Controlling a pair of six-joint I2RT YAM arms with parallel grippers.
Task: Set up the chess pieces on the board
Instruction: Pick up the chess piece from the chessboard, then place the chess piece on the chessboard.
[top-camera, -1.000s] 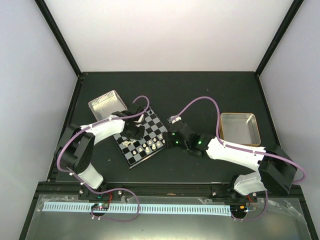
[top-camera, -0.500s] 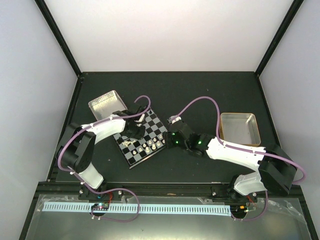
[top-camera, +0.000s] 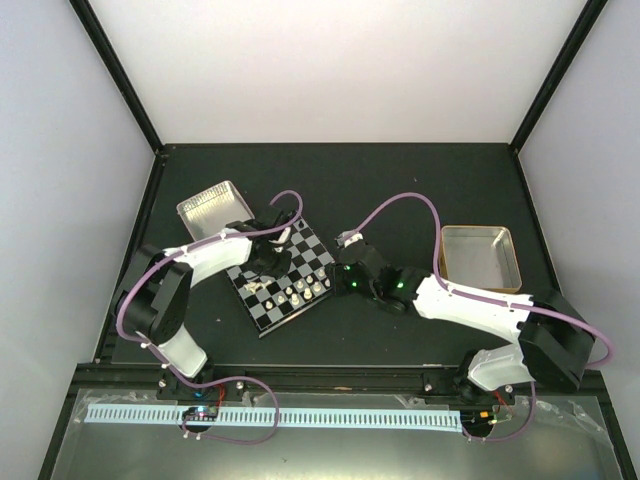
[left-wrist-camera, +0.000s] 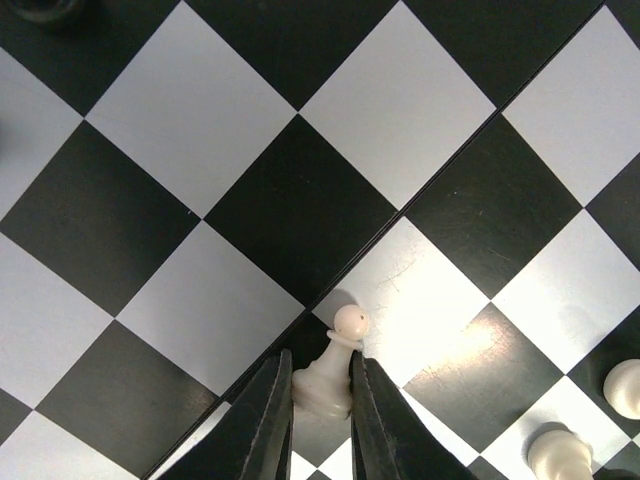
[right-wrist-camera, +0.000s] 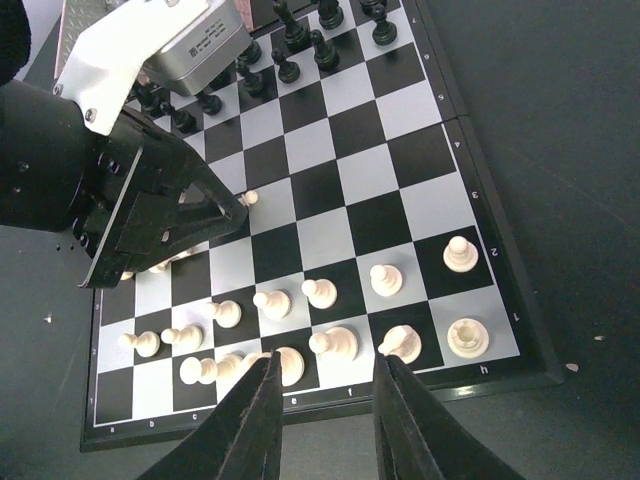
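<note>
Pinched tight in the jaws of the left gripper (left-wrist-camera: 320, 385), a white pawn (left-wrist-camera: 332, 372) over the board (left-wrist-camera: 190, 110); jaws of the right gripper (right-wrist-camera: 328, 365) apart, empty. Could topple if freed astride the line beneath.

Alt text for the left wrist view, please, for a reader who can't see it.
The left gripper is shut on a cream-white pawn, seen from above against the black and light-grey chessboard. Two more white pieces sit at the lower right corner.
</note>
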